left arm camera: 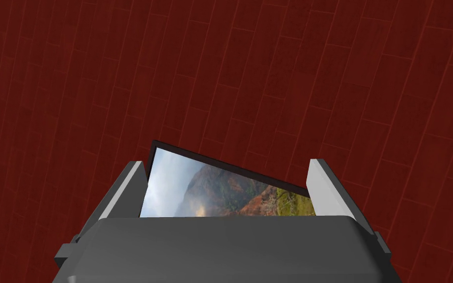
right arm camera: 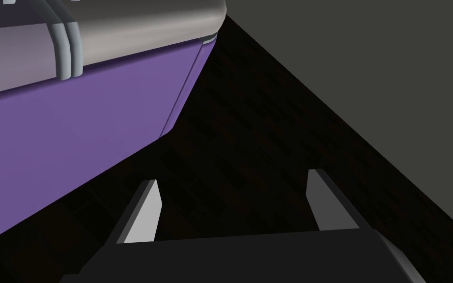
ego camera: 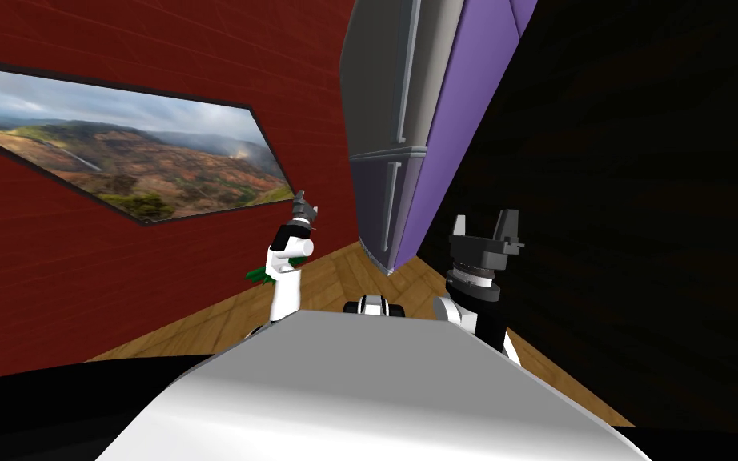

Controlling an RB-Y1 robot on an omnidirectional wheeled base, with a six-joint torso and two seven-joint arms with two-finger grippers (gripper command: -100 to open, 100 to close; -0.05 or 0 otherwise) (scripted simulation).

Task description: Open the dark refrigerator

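1. The refrigerator (ego camera: 383, 120) stands ahead of the robot, at the top middle of the head view. It is in the corner where a red wall (ego camera: 159, 48) on the left meets a dark wall (ego camera: 639, 200) on the right.
2. Its front is grey and its side panel (ego camera: 455, 104) is purple.
3. The upper door (ego camera: 371, 64) and the lower door (ego camera: 371, 200) both lie flush against the body with a narrow seam between them, so the refrigerator is shut.
4. Each door has a pale grey upright bar near the edge next to the purple side: the upper handle (ego camera: 409, 72) and the lower handle (ego camera: 392, 206). Their ends almost meet at the seam.
5. No lettering or badge can be read on the doors or the side.
6. The right gripper (right arm camera: 234, 177) is raised on the right of the chest, below and to the right of the refrigerator. Its two fingers are spread wide with nothing between them. It points past the purple side panel towards the dark wall, well apart from both handles.
7. The left gripper (left arm camera: 228, 163) is raised in front of the red wall, to the left of the refrigerator and clear of it. Its fingers are also spread, and it holds nothing.
8. The refrigerator stands on a wooden floor (ego camera: 335, 280).
9. A framed landscape picture (ego camera: 119, 152) hangs on the red wall.
10. A small tuft of green leaves (ego camera: 257, 274) shows just beside the left forearm.
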